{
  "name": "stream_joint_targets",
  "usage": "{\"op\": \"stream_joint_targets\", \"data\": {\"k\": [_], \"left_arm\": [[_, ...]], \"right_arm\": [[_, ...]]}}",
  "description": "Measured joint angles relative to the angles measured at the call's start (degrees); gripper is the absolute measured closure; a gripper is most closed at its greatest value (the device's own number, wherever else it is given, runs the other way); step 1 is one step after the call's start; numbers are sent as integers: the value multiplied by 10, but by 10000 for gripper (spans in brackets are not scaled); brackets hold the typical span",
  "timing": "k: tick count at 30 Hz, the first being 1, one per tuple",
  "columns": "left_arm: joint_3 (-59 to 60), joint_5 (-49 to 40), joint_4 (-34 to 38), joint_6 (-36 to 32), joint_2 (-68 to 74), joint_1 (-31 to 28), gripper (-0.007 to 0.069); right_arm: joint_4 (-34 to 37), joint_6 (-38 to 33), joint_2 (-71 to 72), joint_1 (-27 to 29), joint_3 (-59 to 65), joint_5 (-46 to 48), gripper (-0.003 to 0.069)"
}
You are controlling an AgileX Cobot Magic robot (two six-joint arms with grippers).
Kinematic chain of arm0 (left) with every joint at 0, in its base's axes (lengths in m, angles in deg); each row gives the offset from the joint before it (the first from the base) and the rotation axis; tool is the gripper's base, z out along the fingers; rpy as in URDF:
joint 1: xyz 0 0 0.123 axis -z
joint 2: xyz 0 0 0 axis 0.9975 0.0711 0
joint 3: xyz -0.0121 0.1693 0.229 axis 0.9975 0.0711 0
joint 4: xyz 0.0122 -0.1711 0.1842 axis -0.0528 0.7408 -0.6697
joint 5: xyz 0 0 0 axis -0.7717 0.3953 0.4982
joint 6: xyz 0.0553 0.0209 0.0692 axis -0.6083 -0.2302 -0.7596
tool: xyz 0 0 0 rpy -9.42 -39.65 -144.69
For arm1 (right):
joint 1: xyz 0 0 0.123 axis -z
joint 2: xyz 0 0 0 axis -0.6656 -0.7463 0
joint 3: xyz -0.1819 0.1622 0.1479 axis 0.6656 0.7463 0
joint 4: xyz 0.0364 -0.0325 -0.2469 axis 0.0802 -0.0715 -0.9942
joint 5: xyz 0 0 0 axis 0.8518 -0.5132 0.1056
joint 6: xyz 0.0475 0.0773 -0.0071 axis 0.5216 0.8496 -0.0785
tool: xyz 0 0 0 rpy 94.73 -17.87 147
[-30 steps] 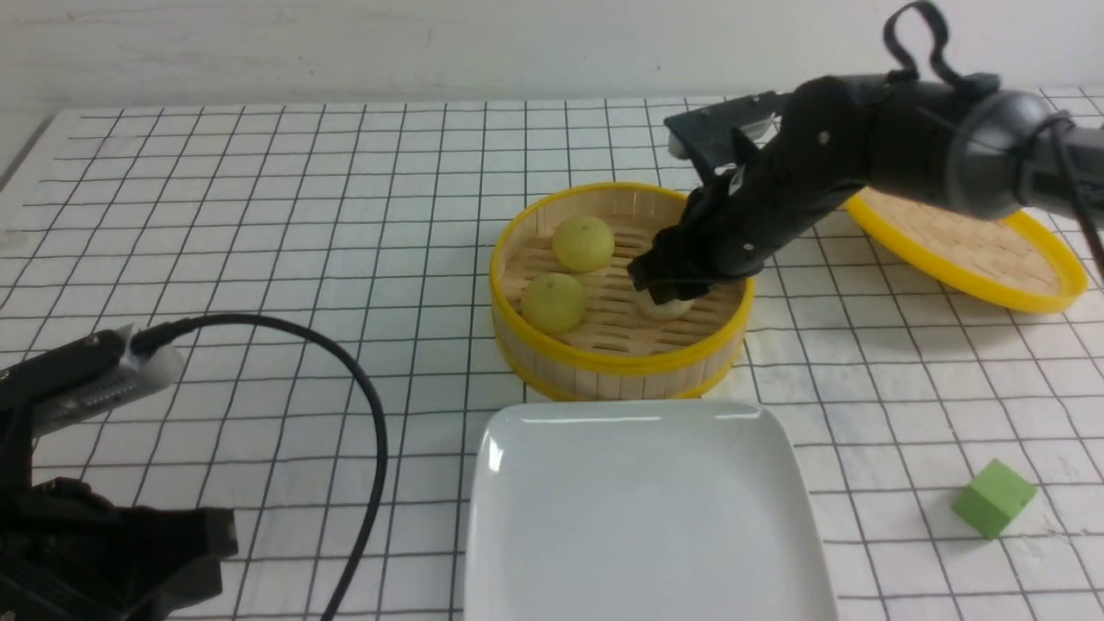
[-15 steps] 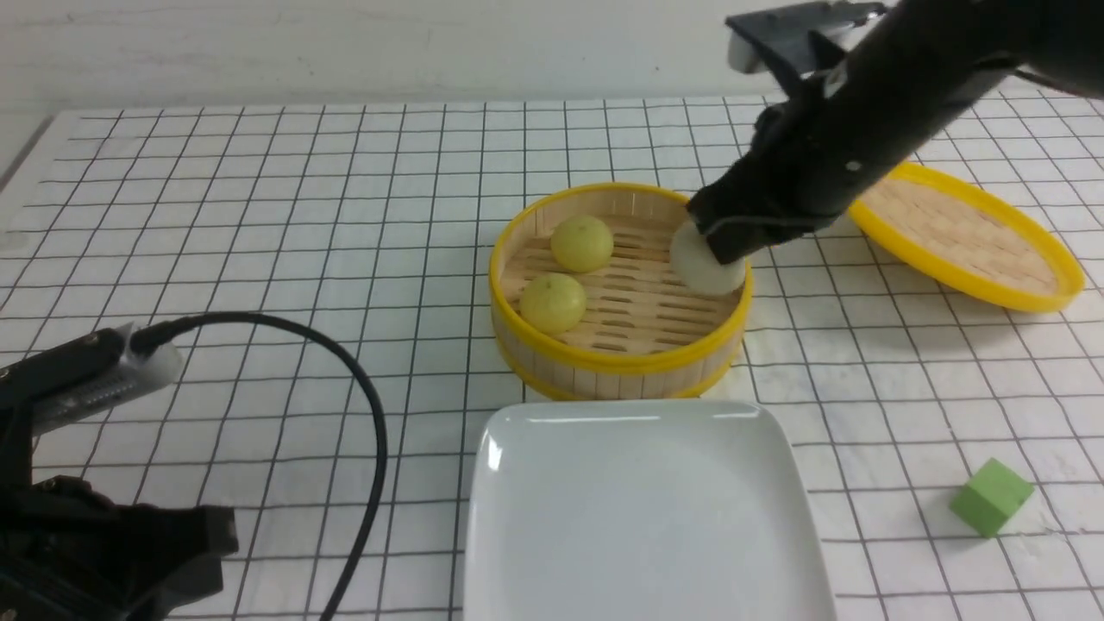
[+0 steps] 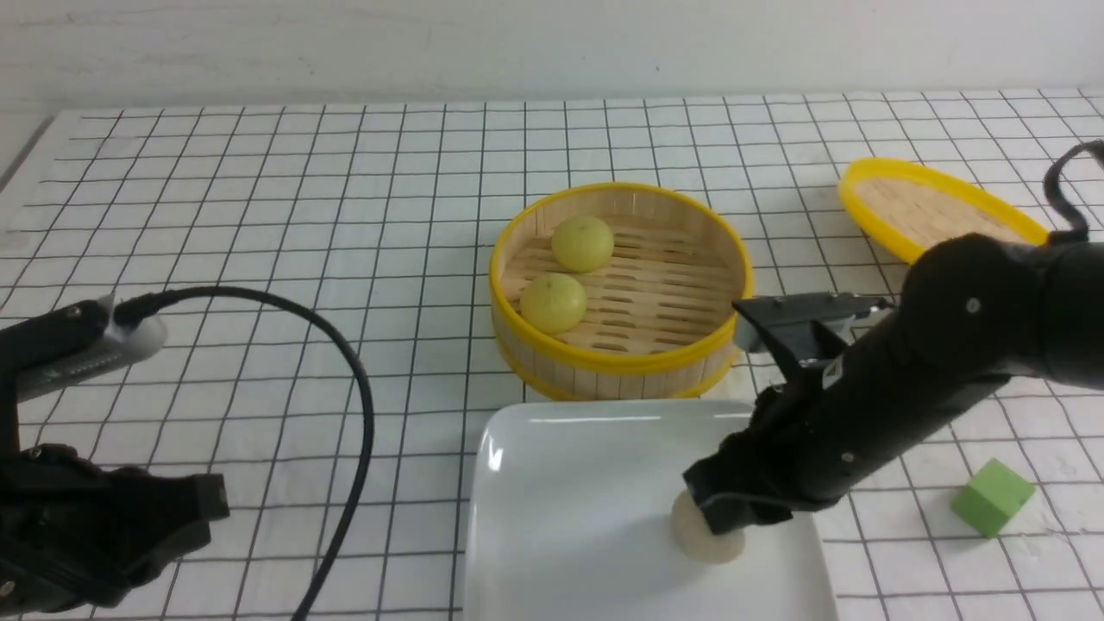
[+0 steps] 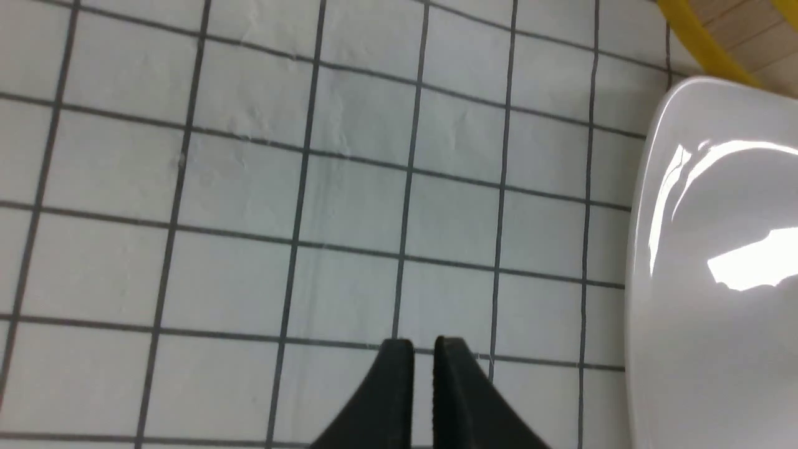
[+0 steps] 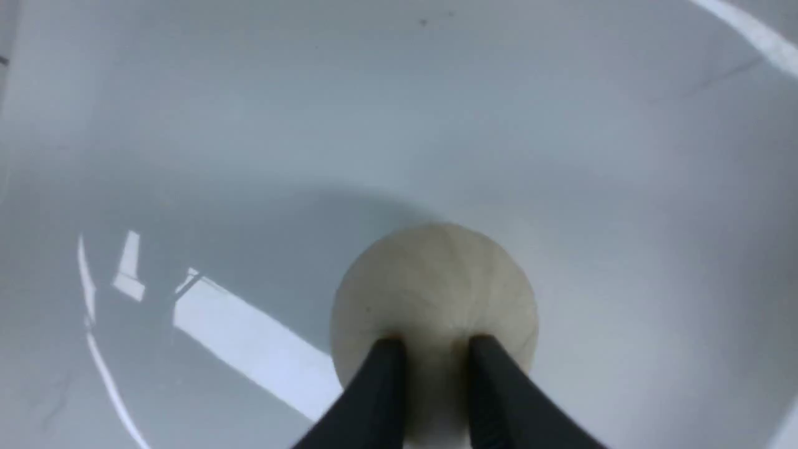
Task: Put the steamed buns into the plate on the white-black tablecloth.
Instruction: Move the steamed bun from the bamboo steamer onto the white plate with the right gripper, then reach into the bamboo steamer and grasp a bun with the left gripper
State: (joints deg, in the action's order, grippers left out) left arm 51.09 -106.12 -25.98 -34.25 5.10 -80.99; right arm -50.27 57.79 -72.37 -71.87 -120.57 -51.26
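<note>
Black-gridded white tablecloth [image 3: 259,216] is covering the table. Your right gripper [image 3: 724,516] fingers [image 5: 383,374] are touching the beige-grey round steamed bun [image 3: 703,542], which is sitting just beneath them on the glossy white square plate [image 3: 561,483]; clamped or released, you cannot tell. Your left gripper [image 4: 424,342] fingers [image 4: 452,374] are nearly meeting, empty.

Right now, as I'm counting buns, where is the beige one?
Front view: the beige bun is on the white plate, right side, at the right claw, nearer than the basket.

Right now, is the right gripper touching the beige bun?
Touching: right wrist view shows the right gripper touching the beige bun, no gap visible.
</note>
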Motion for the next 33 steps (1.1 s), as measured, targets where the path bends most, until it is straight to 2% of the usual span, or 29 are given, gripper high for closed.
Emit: {"op": "stream_joint_targets", "data": {"k": [3, 4, 5, 6, 7, 9, 10, 11, 12, 13, 14, 15, 16, 17, 22, 25, 27, 30, 31, 32, 33], "left_arm": [[0, 8, -1, 0, 0, 0, 540], [0, 8, -1, 0, 0, 0, 538], [0, 9, 0, 0, 0, 0, 536], [0, 9, 0, 0, 0, 0, 536], [0, 9, 1, 0, 0, 0, 534], [0, 9, 1, 0, 0, 0, 534], [0, 9, 1, -1, 0, 0, 533], [0, 9, 1, -1, 0, 0, 533], [-1, 10, 4, -1, 1, 0, 538], [-1, 10, 6, -1, 1, 0, 542], [-11, 7, 19, -2, 10, 0, 566], [-13, 4, 21, -4, 14, 0, 571], [-31, -11, 38, -15, 33, 0, 601], [-48, -24, 52, -25, 47, 0, 615], [-147, -107, 138, -113, 173, 0, 622], [-203, -109, 204, -170, 250, 23, 620], [-223, -99, 221, -185, 280, 44, 613], [-308, -65, 236, -182, 363, 112, 540], [-318, -63, 233, -181, 367, 116, 528], [-362, -57, 213, -166, 401, 140, 472], [-367, -56, 209, -165, 409, 145, 464]], "right_arm": [[-1, 0, 1, 1, 0, 0, 337], [-3, 0, 9, 6, -4, 12, 268], [-11, 0, 22, 13, -11, 37, 232], [-13, 0, 25, 14, -12, 37, 228], [-35, 0, 51, 24, -26, 75, 215], [-56, 2, 87, 35, -39, 112, 239], [-70, 4, 123, 44, -45, 138, 284], [-76, 6, 123, 45, -46, 143, 294], [-98, 12, 175, 57, -47, 184, 401], [-103, 13, 181, 59, -47, 189, 414], [-125, 17, 228, 68, -42, 219, 528], [-127, 18, 240, 69, -39, 222, 556], [-140, 21, 282, 75, -26, 238, 632], [-150, 24, 312, 77, -12, 244, 660], [-190, 26, 437, 78, 80, 246, 673], [-207, 27, 496, 79, 141, 223, 673], [-211, 27, 514, 79, 163, 214, 673], [-217, 27, 547, 79, 214, 179, 673], [-217, 27, 547, 79, 216, 176, 673], [-217, 27, 550, 79, 229, 164, 671], [-217, 27, 550, 79, 232, 163, 671]]}}
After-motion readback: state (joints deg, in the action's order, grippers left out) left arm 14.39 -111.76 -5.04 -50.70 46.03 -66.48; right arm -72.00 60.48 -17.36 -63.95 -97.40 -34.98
